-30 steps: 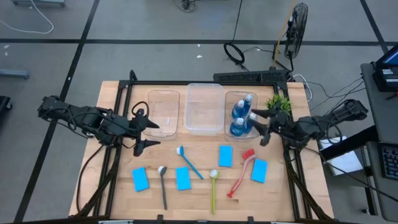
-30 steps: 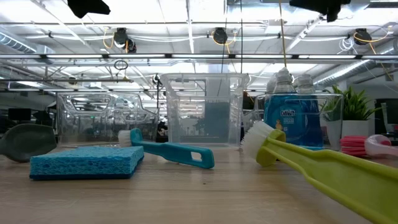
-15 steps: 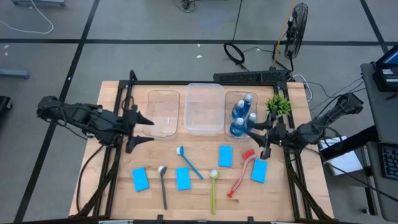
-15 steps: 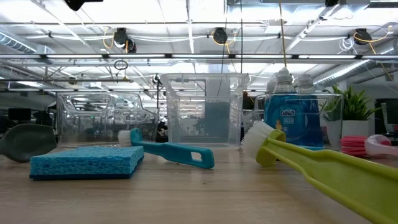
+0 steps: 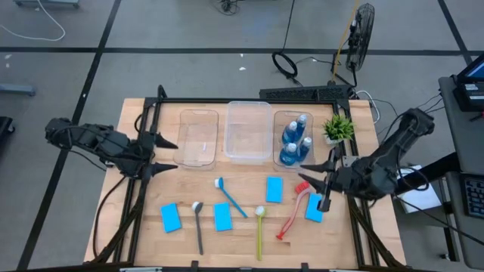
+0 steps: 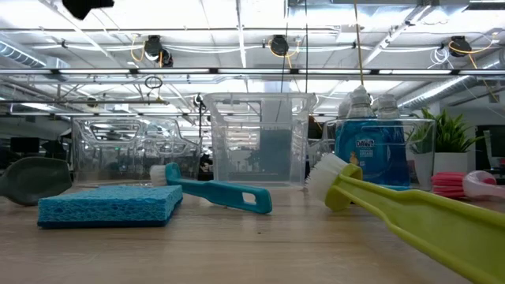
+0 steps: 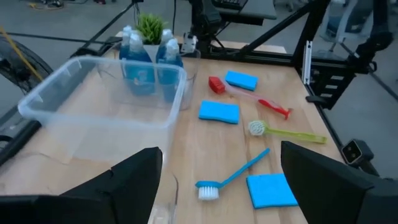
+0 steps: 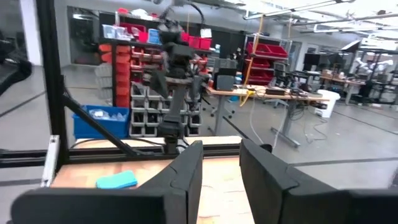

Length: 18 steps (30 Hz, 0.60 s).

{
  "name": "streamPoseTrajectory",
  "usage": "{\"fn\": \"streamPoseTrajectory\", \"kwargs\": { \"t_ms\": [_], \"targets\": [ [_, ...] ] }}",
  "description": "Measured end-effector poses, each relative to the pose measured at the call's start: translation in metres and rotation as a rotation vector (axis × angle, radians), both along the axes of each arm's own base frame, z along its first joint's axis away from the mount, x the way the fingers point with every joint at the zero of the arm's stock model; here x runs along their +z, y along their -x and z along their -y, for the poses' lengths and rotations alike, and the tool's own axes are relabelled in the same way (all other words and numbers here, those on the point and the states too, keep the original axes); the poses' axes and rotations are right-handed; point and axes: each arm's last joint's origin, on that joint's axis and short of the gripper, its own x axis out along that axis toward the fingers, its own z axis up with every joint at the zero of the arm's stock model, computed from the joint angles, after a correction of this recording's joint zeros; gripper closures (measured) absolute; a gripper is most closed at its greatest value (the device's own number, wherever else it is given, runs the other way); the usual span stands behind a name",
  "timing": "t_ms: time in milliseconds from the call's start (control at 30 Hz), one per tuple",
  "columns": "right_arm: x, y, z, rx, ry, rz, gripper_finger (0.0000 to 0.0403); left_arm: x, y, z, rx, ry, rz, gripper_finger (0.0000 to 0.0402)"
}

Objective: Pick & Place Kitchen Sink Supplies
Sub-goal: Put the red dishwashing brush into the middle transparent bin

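Bottles (image 6: 371, 146) with illegible white label

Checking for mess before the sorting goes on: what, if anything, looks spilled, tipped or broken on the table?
Nothing stands out. The small blue bottles stand upright in the right clear plastic tub; sponges and brushes lie flat on the wooden table.

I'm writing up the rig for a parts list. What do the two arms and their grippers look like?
Both arms are matte black, built of jointed segments with dark cables running along them. The left gripper and right gripper each end in two pointed black fingers. In the wrist views those fingers look broad, smooth and unmarked.
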Motion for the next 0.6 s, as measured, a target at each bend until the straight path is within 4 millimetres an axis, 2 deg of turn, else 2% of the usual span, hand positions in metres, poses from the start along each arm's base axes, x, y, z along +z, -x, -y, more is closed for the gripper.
{"fn": "streamPoseTrajectory", "kwargs": {
  "t_ms": [200,333,467,600],
  "targets": [
    [0.010,-0.008,-0.020,0.028,-0.057,0.012,0.0305,-0.031,0.004,-0.001,-0.012,0.082,0.068,0.0084],
    [0.010,-0.014,-0.032,0.045,-0.114,0.008,0.0305,-0.048,0.004,0.000,-0.032,0.105,0.073,0.0093],
    [0.007,-0.020,-0.042,0.056,-0.186,-0.005,0.0305,-0.057,0.004,0.000,-0.026,0.121,0.064,0.0096],
    [-0.001,-0.025,-0.049,0.061,-0.267,-0.017,0.0305,-0.058,0.003,0.001,-0.058,0.118,0.063,0.0089]
  ]
}}
